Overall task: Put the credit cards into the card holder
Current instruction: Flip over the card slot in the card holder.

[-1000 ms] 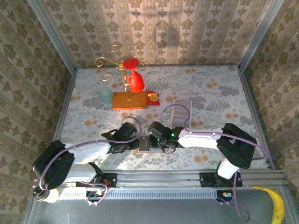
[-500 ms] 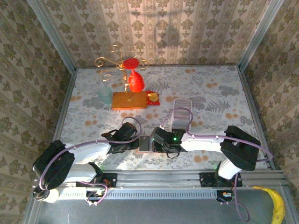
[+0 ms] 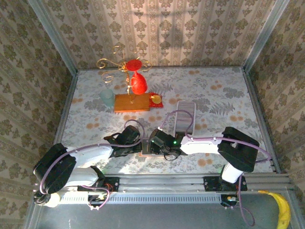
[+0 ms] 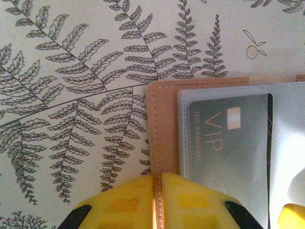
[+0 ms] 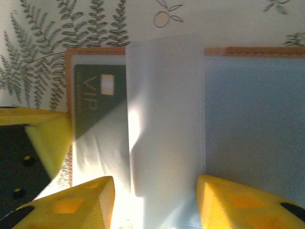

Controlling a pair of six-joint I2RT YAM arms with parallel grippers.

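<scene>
The tan card holder lies open near the table's front edge, between both grippers. My left gripper is shut on the holder's stitched leather edge. A grey VIP card sits inside a clear sleeve of the holder. My right gripper hovers over the open holder, its yellow fingers apart. A clear sleeve page of the holder stands between them, near the right finger with a gap at the left one. The grey card shows beside it. More credit cards stand in the long white tray.
An orange wooden block with a red goblet and gold wire stand is at the back left, a pale cup beside it. A banana lies off the table, front right.
My right gripper has shifted left over the card holder and its jaws have widened. The left gripper has stayed shut on the holder's edge.
</scene>
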